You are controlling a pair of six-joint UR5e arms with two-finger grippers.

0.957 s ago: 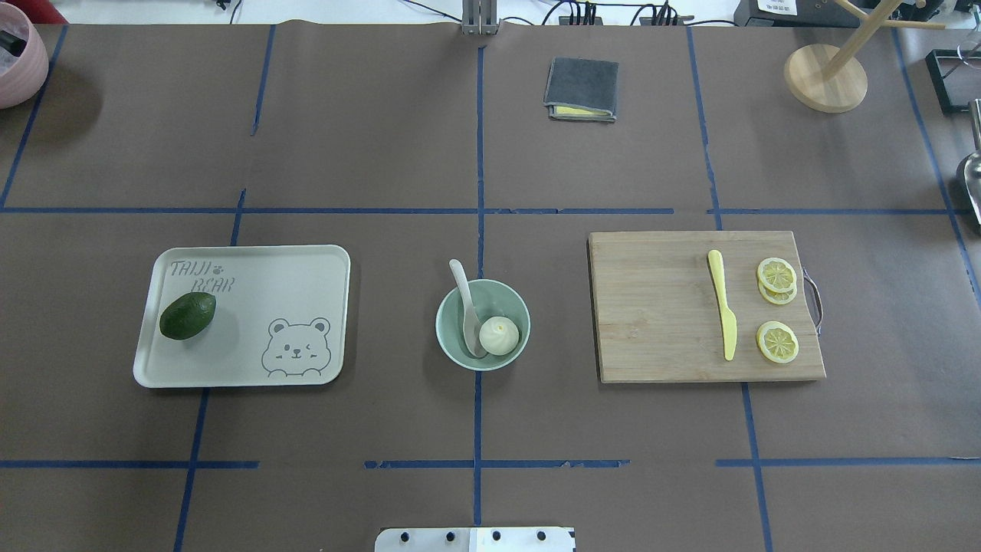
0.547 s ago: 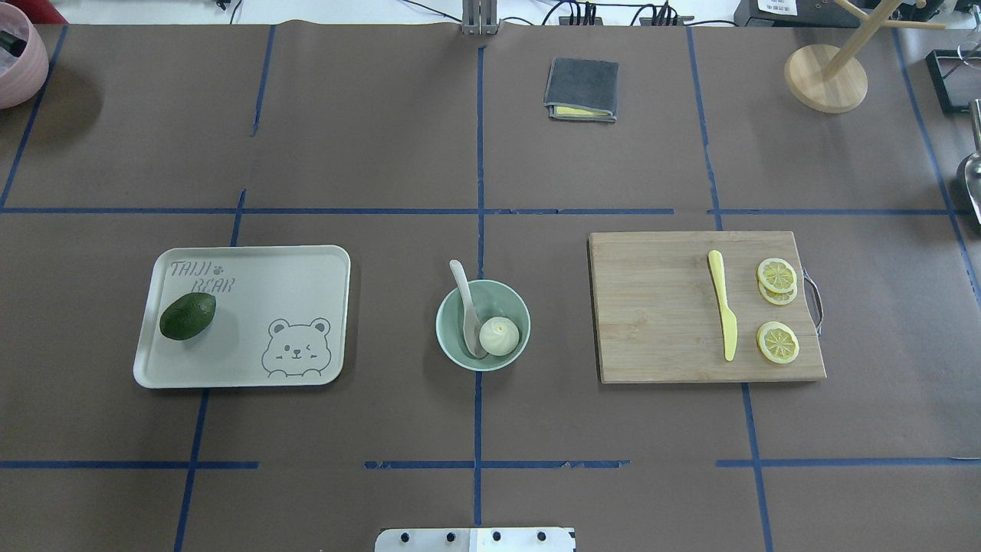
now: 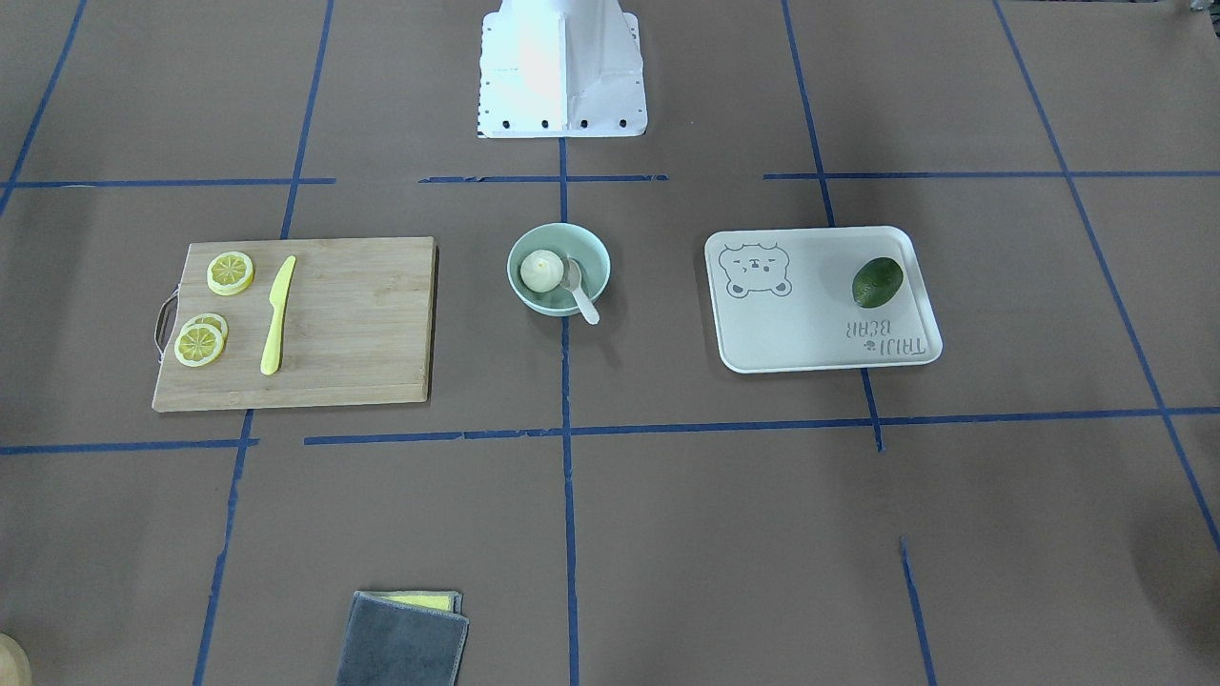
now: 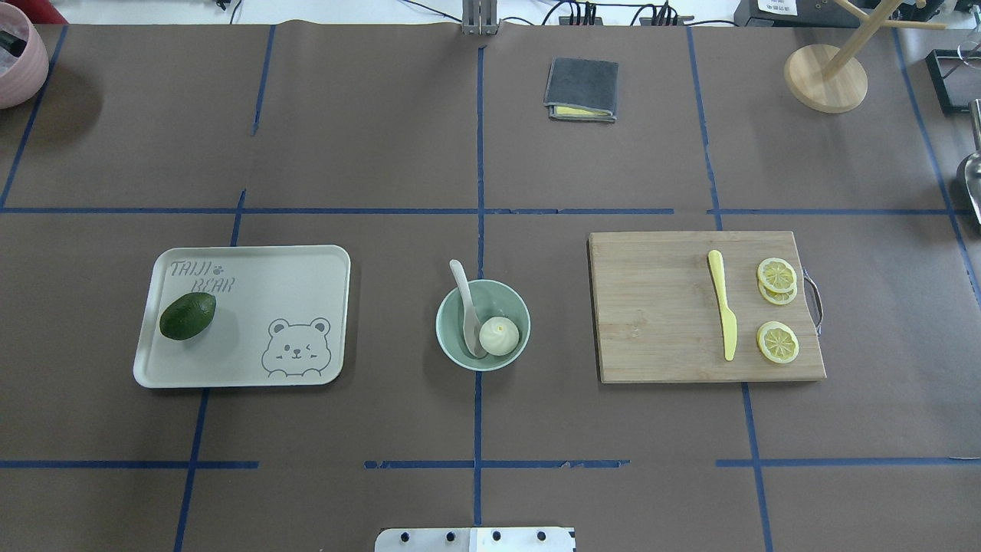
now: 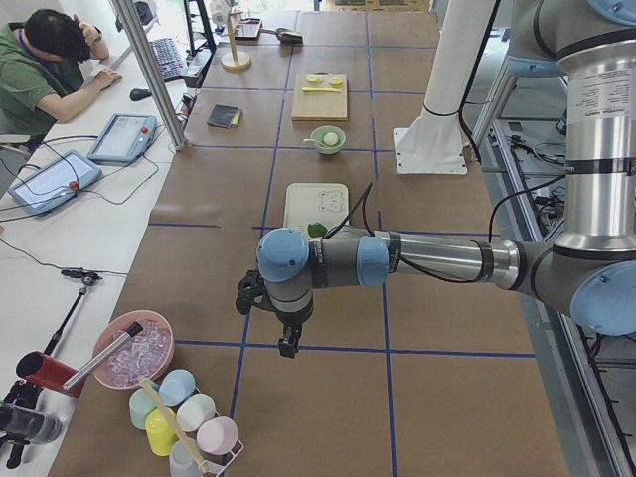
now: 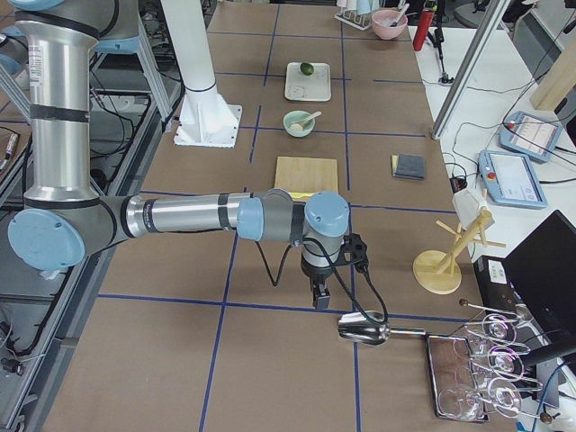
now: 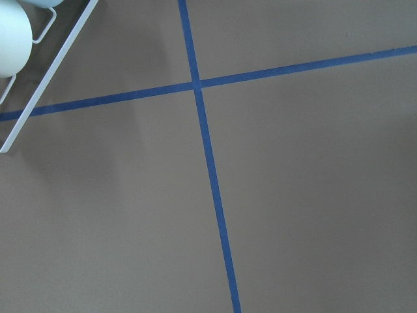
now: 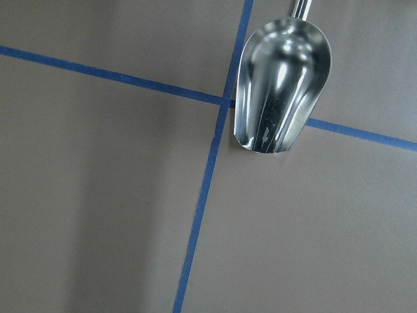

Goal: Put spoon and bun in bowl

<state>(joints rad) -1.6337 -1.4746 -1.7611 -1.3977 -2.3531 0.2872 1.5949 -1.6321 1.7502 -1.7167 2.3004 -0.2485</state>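
By my reckoning both items are placed: the bun (image 4: pixel 499 336) sits inside the bowl (image 4: pixel 506 295) at mid-worktop, and the spoon (image 4: pixel 464 303) lies beside it, touching it, scoop down in the bowl and handle leaning out over the far rim. So I judge the step in hand is only to keep clear. Doing that well means no pass near the bowl, since a nudge on the overhanging handle could lever the spoon out. My left arm reaches out low and nearly level at the left end of the worktop, and my left tool (image 5: pixel 286 348) points straight down above a tape crossing. My right arm mirrors it at the right end, where my right tool (image 6: pixel 321 304) hangs down near a metal scoop (image 8: pixel 281 85). I cannot tell whether either tool is spread or pressed together. Both are well apart from the bowl.
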